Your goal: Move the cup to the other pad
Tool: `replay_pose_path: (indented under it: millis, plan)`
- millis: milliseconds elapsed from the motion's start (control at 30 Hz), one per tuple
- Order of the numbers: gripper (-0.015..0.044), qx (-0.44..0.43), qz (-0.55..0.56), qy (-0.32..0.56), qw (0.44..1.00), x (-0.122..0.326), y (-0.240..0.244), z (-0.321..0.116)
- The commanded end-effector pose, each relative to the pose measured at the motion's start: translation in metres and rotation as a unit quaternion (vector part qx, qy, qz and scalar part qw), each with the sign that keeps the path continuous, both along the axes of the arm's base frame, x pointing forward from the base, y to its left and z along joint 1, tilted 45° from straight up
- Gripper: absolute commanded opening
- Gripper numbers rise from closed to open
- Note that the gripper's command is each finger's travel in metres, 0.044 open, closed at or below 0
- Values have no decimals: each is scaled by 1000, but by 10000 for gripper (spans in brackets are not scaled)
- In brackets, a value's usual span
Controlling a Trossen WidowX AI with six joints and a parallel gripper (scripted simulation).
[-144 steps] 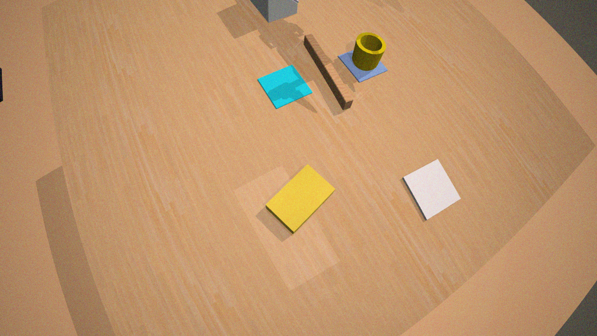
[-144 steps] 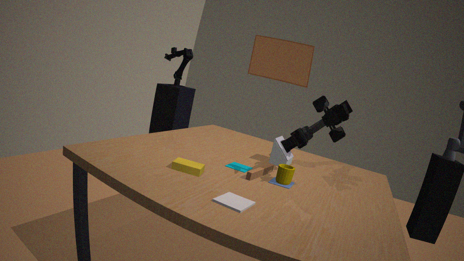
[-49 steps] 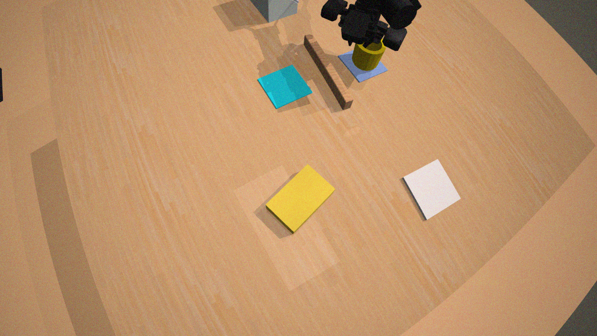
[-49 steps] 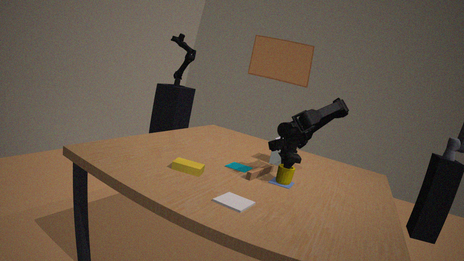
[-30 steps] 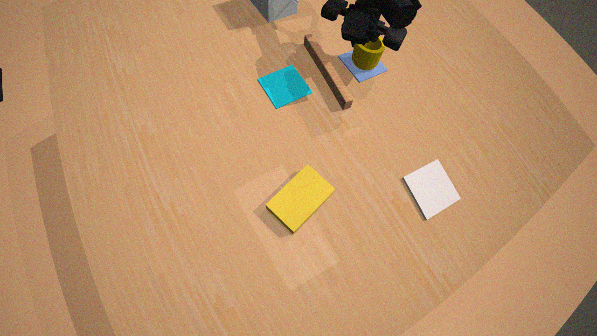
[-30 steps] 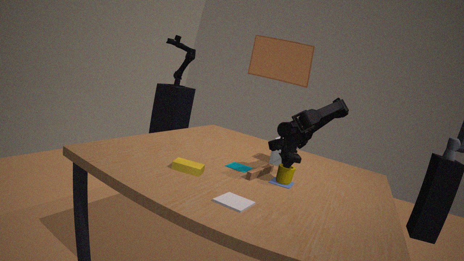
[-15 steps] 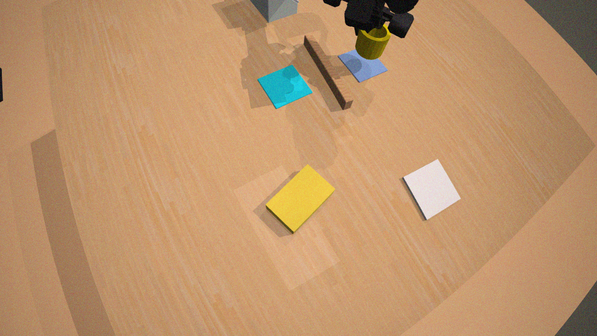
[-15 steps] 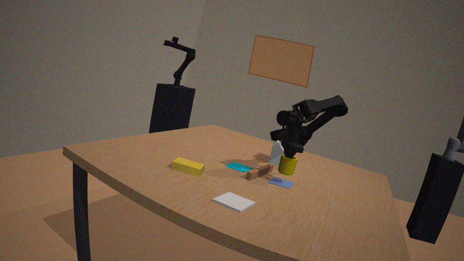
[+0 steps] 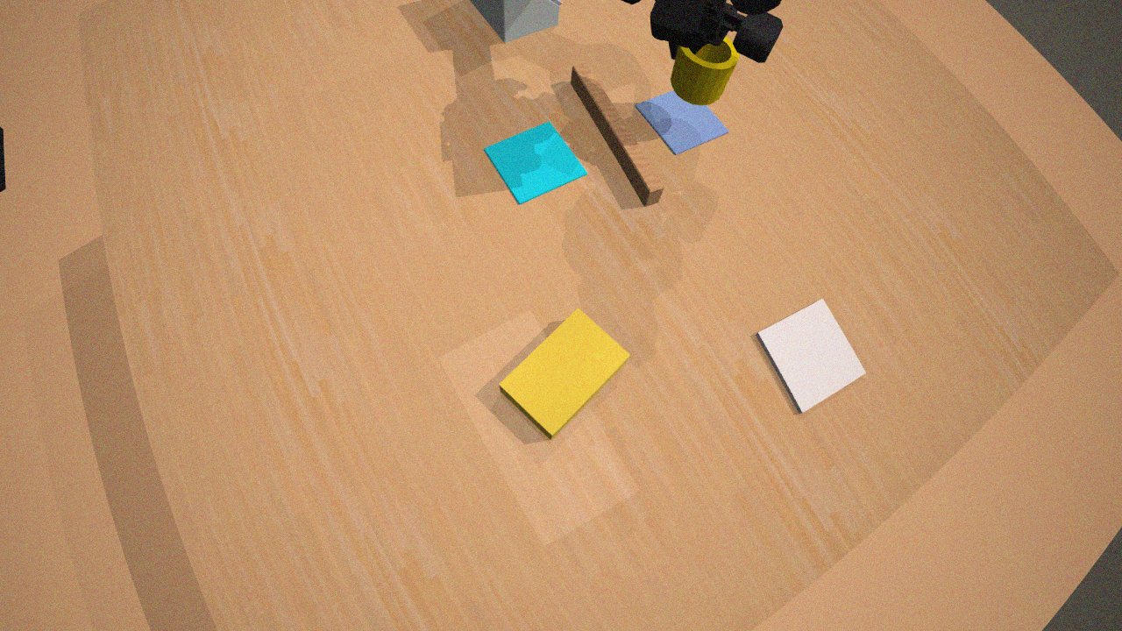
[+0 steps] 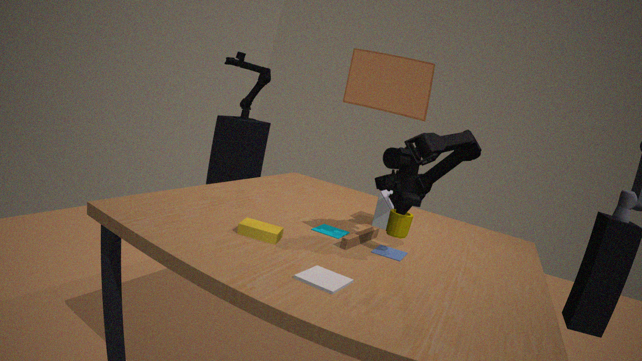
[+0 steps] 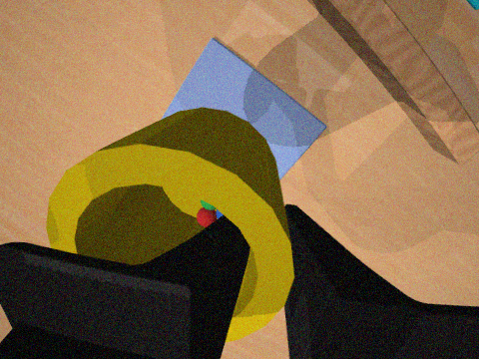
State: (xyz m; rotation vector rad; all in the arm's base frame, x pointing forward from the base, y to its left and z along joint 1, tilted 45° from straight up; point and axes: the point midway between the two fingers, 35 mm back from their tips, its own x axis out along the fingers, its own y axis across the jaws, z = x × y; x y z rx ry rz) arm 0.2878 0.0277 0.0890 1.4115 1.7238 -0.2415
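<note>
The cup (image 10: 398, 223) hangs above the table (image 10: 449, 287), clamped at its wall by the end effector (image 11: 266, 239). Marbles (image 11: 208, 214) lie inside. A wooden bar (image 9: 614, 147) separates two pads (image 9: 535, 161) (image 9: 680, 121).
</note>
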Motion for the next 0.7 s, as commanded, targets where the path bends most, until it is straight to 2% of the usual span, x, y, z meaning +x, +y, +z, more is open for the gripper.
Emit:
replay_pose_path:
  millis: [0,667]
  plan:
    - [0,0,-1,0,1000,0,0,0]
    - [0,-3,2,-1,1000,-4,-26,-24]
